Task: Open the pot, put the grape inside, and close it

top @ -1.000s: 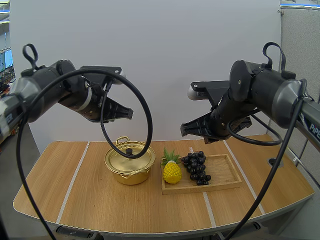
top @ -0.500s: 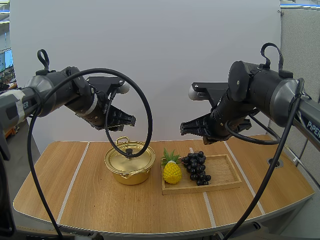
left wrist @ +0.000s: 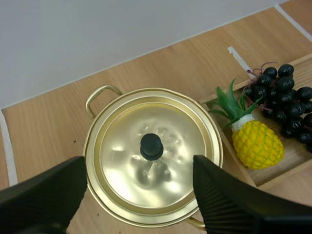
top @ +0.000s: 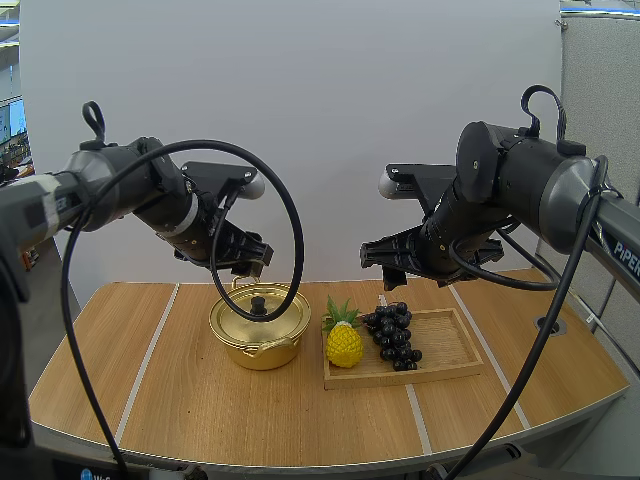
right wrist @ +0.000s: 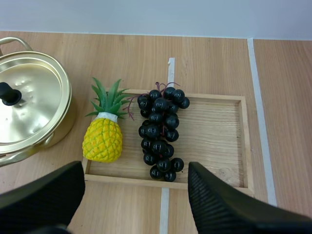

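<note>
A gold pot (top: pixel 260 330) with its lid on and a black knob (top: pixel 258 301) stands left of centre on the table. A bunch of dark grapes (top: pixel 393 335) lies on a wooden tray (top: pixel 452 350) to its right. My left gripper (top: pixel 254 256) hangs open just above the pot's far rim. In the left wrist view its fingers (left wrist: pixel 48 192) stand wide apart over the lid (left wrist: pixel 161 161) around the knob (left wrist: pixel 151 146). My right gripper (top: pixel 380 262) hovers open above the grapes (right wrist: pixel 160 131) and the tray (right wrist: pixel 214 141), with nothing held.
A yellow toy pineapple (top: pixel 343 341) lies at the tray's left end, between the pot and the grapes. The pot's side handles point toward the far and near edges. Bare wood with white tape lines surrounds the pot and the tray.
Both grippers have gone from shut to open. My left gripper has come down and rightward toward the pot. The right arm has barely moved.
</note>
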You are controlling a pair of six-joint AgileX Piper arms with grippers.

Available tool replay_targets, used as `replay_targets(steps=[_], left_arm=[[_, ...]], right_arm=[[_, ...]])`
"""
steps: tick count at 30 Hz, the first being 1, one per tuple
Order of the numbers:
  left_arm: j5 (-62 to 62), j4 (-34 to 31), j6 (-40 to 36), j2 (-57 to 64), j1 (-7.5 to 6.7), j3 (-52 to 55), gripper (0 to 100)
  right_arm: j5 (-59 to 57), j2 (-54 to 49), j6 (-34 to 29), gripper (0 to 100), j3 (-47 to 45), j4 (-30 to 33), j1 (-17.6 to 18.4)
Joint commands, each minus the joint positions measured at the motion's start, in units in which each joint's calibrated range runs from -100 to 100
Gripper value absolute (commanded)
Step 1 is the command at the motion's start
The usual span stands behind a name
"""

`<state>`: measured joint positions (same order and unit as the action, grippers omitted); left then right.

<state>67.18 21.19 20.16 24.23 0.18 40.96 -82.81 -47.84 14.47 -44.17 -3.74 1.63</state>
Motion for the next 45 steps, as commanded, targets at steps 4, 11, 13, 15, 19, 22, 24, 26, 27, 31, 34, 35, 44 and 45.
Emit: replay_targets(steps=[4, 11, 13, 15, 19, 22, 24, 26, 27, 31, 34, 35, 44, 45], left_arm=[[2.59, 2.51, 4.07, -5.82, -0.14, -3.74, 100], [6.57, 1.16, 4.40, -12.43, -1.17, -9.12, 100], [6.96, -0.26, 4.40, -14.05, -2.35, -10.16, 100], [6.61, -0.66, 4.40, -15.42, -3.29, -10.76, 100], [6.22, -2.23, 4.40, -18.06, -3.38, -12.38, 100], [5.91, -3.28, 4.40, -20.09, -3.38, -12.96, 100], [5.47, -3.27, 4.40, -21.35, -3.38, -13.11, 100], [5.27, -3.53, 4.40, -23.04, -3.38, -13.37, 100], [5.27, -3.62, 4.40, -23.65, -3.38, -13.55, 100], [5.27, -4.11, 4.40, -25.72, -3.38, -14.19, 100], [4.84, -4.11, 4.40, -26.29, -3.38, -14.31, 100], [4.36, -4.11, 4.40, -26.30, -3.38, -14.31, 100], [3.93, -4.20, 4.40, -28.48, -3.38, -14.36, 100], [3.93, -4.20, 4.40, -28.81, -3.38, -14.46, 100]], right_arm=[[4.16, -0.11, -0.15, 100, 0.63, 0.59, -0.17], [5.68, -0.11, -0.15, 100, 0.63, 0.19, -0.17], [5.68, -0.11, -0.15, 100, 0.63, 0.06, -0.17], [5.68, -0.11, -0.15, 100, 0.63, 0.06, -0.17], [5.68, -0.11, -0.15, 100, 0.63, 0.06, -0.17], [5.68, -0.11, -0.15, 100, 0.63, 0.06, -0.17], [5.68, -0.11, -0.15, 100, 0.63, -0.03, -0.17], [5.68, -0.11, -0.15, 100, 0.63, -0.26, -0.17], [5.68, -0.11, -0.15, 100, 0.63, -0.26, -0.17], [5.85, -0.11, -0.15, 100, 0.63, -0.24, -0.17], [5.85, -0.11, -0.15, 100, 0.63, -0.24, -0.17], [5.85, -0.11, -0.15, 100, 0.63, -0.24, -0.17], [6.20, -0.11, -0.15, 100, 0.63, -0.67, -0.17], [6.20, -0.11, -0.15, 100, 0.63, -0.67, -0.17]])
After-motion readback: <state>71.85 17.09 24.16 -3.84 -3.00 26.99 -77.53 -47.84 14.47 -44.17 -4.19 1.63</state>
